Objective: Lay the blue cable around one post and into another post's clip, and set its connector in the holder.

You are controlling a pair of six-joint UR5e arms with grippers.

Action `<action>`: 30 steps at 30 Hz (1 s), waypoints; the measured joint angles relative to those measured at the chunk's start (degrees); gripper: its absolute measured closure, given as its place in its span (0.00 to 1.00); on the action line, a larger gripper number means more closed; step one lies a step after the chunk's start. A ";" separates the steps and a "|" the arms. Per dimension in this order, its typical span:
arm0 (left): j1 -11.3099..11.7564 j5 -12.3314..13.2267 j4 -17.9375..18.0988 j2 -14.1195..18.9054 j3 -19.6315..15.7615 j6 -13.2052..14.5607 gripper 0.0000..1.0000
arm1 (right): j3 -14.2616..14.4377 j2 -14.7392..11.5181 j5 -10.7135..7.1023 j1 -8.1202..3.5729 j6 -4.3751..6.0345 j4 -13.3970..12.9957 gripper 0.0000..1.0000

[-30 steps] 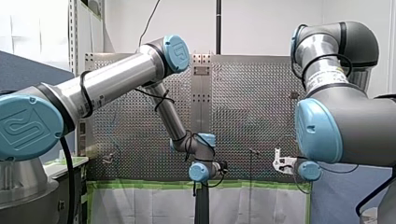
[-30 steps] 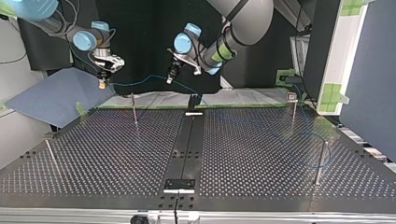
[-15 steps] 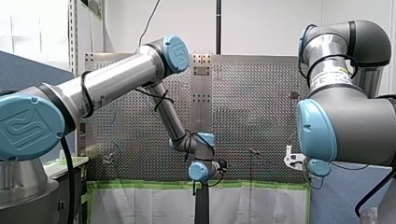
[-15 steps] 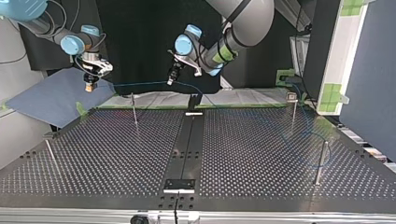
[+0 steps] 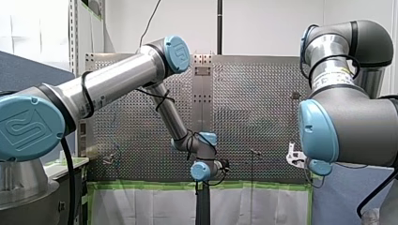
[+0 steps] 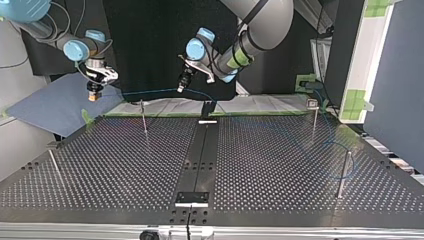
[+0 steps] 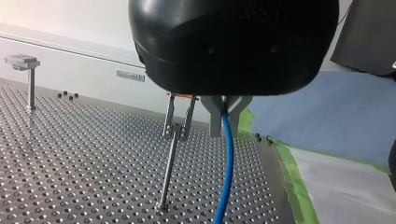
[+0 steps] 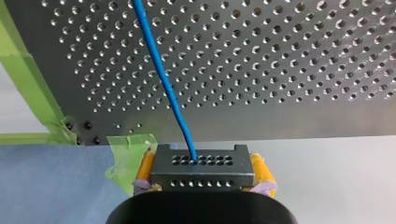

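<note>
Right gripper [image 8: 203, 176]: yellow pads clamped on connector [image 8: 201, 164], over blue sheet [image 8: 46, 186] just off table [image 8: 289, 70] corner. Cable [image 8: 161, 74] leaves connector, spans to left gripper [image 7: 223, 112], metal fingers pinched on it, clip post [image 7: 170, 163] just beside. Step, likely: bring span to clip. Keep line taut, move both arms together, drop straight into fork, no twist at connector. Both wrists point forward; left arm reaches to mid-table.

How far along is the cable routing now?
Done, it seems: the blue cable curves round the post at the top view's right. In hand: my right gripper holds the connector in its jaws, my left gripper the cable, both in the air. Left: the clip, then seating the connector.
</note>
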 joint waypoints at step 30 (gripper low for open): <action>-0.42 0.56 -1.48 -0.01 3.34 -1.90 1.00 | -1.34 0.08 -0.31 -0.01 1.41 0.04 1.00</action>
